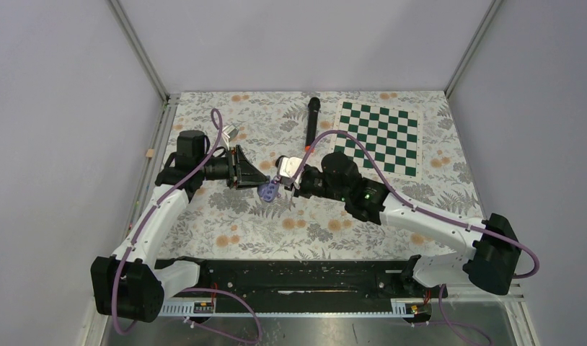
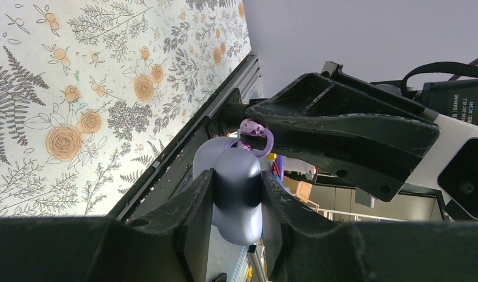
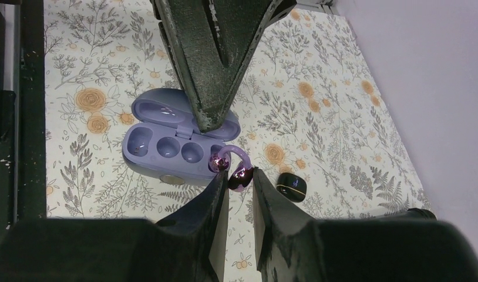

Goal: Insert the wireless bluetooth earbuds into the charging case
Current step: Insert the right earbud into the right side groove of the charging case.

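The pale purple charging case (image 3: 166,144) is open, lid back, its sockets showing. My left gripper (image 2: 238,183) is shut on the case (image 2: 236,200), one finger (image 3: 216,59) reaching over the lid. My right gripper (image 3: 240,180) is shut on a pale purple clip-shaped earbud (image 3: 236,154). One shiny end sits between my fingertips; the other touches the case's rightmost socket. In the left wrist view the earbud (image 2: 257,135) shows just above the case. From above, both grippers (image 1: 260,186) (image 1: 282,182) meet at the case (image 1: 269,192). A small black case (image 3: 292,186) lies on the table beside my right fingers.
A long black microphone (image 1: 312,122) with an orange end lies at the back centre. A green and white chessboard mat (image 1: 378,137) is at the back right. The floral tablecloth (image 1: 226,216) covers the table, with grey walls on three sides.
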Controlling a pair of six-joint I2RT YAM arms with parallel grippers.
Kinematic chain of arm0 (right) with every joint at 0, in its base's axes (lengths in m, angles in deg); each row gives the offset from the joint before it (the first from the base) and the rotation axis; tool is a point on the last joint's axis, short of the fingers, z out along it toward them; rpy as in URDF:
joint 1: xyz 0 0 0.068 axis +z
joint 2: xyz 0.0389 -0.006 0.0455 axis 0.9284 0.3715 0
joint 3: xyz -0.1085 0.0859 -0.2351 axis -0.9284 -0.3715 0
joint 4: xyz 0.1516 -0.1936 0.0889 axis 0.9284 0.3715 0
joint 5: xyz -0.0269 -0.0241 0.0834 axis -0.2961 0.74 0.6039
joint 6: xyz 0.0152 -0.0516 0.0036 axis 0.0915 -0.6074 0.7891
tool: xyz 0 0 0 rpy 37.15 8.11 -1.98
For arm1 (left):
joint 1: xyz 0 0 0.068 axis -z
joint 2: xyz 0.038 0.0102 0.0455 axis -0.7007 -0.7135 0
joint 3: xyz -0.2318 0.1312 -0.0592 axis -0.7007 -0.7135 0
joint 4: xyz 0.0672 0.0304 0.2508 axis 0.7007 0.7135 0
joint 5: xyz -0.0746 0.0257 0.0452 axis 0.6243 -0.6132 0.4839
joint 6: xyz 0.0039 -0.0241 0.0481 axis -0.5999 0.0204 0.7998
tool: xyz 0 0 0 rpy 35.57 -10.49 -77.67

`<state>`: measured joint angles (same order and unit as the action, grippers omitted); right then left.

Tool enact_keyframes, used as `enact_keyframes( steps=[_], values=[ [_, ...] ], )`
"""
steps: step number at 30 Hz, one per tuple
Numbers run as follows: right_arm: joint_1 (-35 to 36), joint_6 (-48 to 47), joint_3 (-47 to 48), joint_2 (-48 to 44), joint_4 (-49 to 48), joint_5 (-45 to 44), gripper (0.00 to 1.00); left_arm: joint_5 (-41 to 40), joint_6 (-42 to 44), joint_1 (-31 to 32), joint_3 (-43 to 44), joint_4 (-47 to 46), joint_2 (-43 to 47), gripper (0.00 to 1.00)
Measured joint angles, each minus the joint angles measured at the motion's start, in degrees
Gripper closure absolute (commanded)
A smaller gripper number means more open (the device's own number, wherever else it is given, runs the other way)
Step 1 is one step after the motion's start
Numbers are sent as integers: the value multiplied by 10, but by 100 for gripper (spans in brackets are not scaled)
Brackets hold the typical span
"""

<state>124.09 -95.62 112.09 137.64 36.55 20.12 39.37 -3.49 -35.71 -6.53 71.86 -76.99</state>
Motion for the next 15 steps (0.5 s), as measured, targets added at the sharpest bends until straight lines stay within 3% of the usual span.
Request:
enact_keyframes(
  steps=[15],
  values=[
    [11, 5, 0, -18, -3, -8, 100, 3, 2, 0, 0, 0, -3, 100]
  ],
)
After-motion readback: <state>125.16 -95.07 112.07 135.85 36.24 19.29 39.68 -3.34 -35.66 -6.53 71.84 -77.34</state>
